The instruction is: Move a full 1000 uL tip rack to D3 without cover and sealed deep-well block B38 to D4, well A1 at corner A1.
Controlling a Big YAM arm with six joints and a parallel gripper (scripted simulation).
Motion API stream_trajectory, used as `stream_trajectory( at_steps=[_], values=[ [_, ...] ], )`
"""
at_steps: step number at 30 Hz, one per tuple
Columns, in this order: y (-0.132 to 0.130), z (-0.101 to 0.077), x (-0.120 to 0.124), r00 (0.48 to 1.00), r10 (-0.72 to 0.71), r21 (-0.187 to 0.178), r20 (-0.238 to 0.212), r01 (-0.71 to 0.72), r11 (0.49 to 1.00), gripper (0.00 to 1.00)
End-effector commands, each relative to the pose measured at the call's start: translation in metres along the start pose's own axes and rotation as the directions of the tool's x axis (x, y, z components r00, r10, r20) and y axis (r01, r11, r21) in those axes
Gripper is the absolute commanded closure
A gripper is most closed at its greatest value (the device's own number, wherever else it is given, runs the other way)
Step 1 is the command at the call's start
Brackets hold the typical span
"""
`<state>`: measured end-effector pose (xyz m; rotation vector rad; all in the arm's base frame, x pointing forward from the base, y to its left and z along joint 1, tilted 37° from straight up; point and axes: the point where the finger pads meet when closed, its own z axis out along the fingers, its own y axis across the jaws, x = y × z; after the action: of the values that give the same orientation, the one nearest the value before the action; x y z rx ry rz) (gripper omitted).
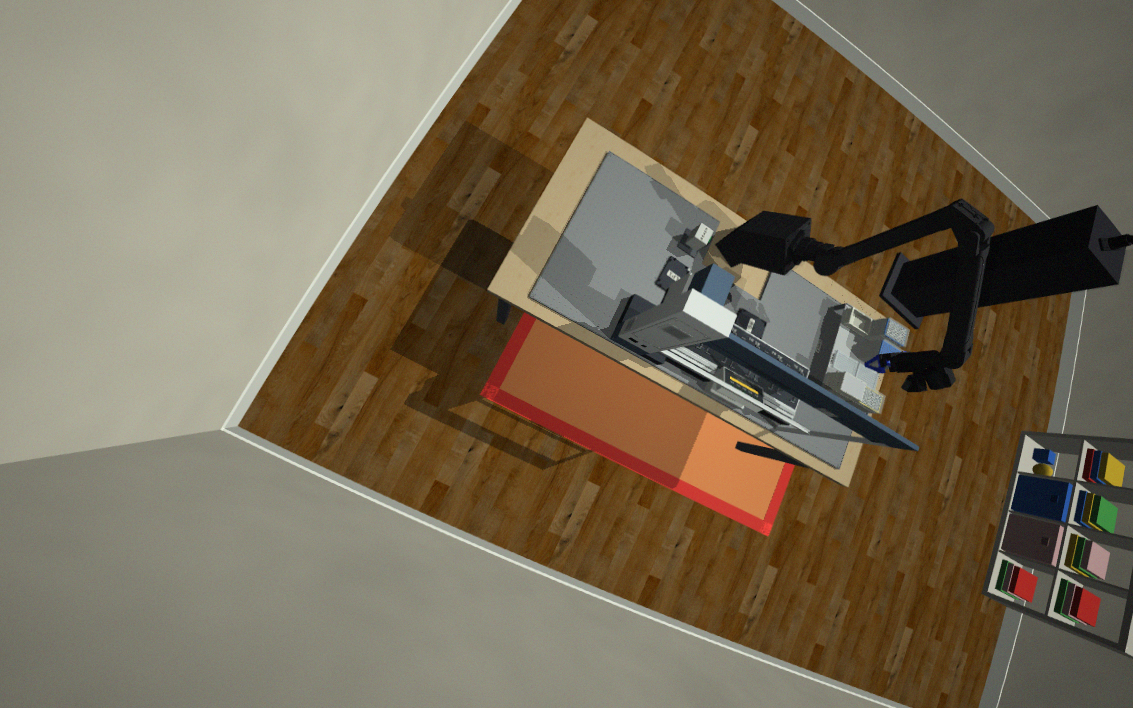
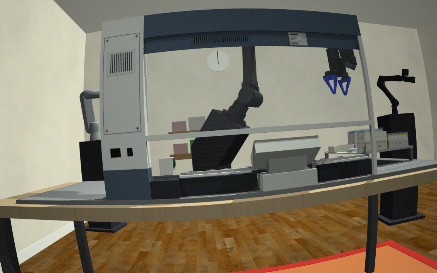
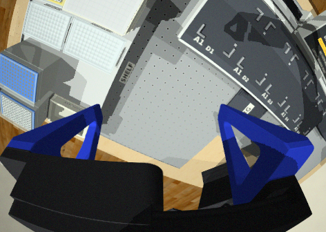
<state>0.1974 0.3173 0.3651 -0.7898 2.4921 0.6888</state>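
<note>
My gripper (image 1: 883, 361) (image 2: 337, 85) (image 3: 160, 110) is open and empty. It hangs high above the right end of the table, between the shelf and the deck. In the wrist view the shelf (image 3: 94, 81) is at the upper left. The dark deck (image 3: 276, 64) is at the upper right, with empty brackets marked D1 (image 3: 209, 49) and D2 (image 3: 245, 76). The labels SHELF, A1 D1 and A1 D2 are readable.
The liquid handler's frame (image 2: 121, 101) and its top bar (image 2: 247, 23) span the table; my gripper is just under the bar's right end. A grey perforated mat (image 3: 175, 94) lies under the gripper. The shelf items show at the right in the side view (image 2: 366, 137).
</note>
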Motion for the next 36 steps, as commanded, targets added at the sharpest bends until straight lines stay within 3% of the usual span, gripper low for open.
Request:
stream_trajectory(
  at_steps=[1,15,16,17,28,32,33,36],
  values=[
    [-0.010,-0.008,0.003,0.996,0.087,-0.009,0.032,-0.086,0.996,0.00],
    [-0.058,-0.006,0.041,0.947,0.319,-0.006,0.023,-0.319,0.948,0.00],
    [-0.064,0.005,0.045,0.938,0.345,0.013,-0.004,-0.345,0.938,0.00],
    [-0.066,-0.006,0.048,0.934,0.357,-0.004,0.021,-0.357,0.934,0.00],
    [-0.109,-0.004,0.086,0.834,0.552,0.007,0.009,-0.552,0.834,0.00],
    [-0.117,-0.004,0.092,0.846,0.533,0.008,0.008,-0.533,0.846,0.00],
    [-0.124,0.004,0.093,0.843,0.538,0.017,-0.005,-0.538,0.843,0.00],
    [-0.133,-0.004,0.104,0.846,0.533,0.010,0.008,-0.533,0.846,0.00]
  ],
)
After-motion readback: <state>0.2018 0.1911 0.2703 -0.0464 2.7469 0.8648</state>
